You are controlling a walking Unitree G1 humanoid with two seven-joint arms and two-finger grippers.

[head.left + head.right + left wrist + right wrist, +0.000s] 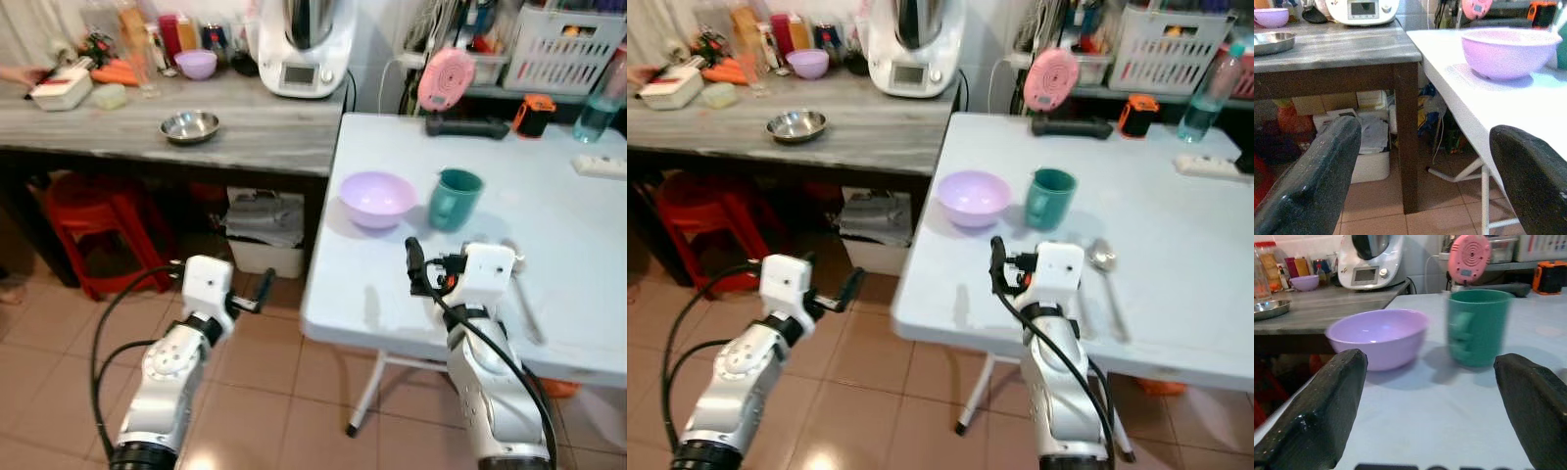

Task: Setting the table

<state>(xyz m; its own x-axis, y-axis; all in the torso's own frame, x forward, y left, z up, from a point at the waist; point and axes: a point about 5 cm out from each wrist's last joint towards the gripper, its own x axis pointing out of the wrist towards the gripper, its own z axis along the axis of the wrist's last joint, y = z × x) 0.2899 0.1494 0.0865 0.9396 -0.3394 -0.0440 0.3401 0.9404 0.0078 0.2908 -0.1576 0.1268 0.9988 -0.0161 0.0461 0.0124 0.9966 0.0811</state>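
Left gripper [1425,181]: held just above table height, off the white table's near left corner; fingers spread apart, nothing between them.
Right gripper [1435,406]: raised over the near edge of the white folding table [392,304], facing the bowl and mug; fingers spread wide, nothing held.
Spoon [1105,264]: metal, lay flat on the table just to the right of the right wrist, bowl end farther from the robot.
Lilac bowl [376,199]: stood upright on the table near its left edge, beyond the right gripper; looked empty.
Green mug [455,199]: upright, just right of the lilac bowl, not touching it.
Under the counter: white bin [263,257] holding crumpled paper; red stool [98,220] further left.
Grey wooden counter [255,132]: abutted the table's left side; steel dish [190,125] on it.
Back of counter: white kitchen appliance [302,44], a small purple bowl [196,64], bottles and jars.
Far table edge: pink round device [446,78], orange-black object [534,116], clear bottle [600,98], white power strip [600,165].
Person's hand [20,74]: at the counter's far left end.
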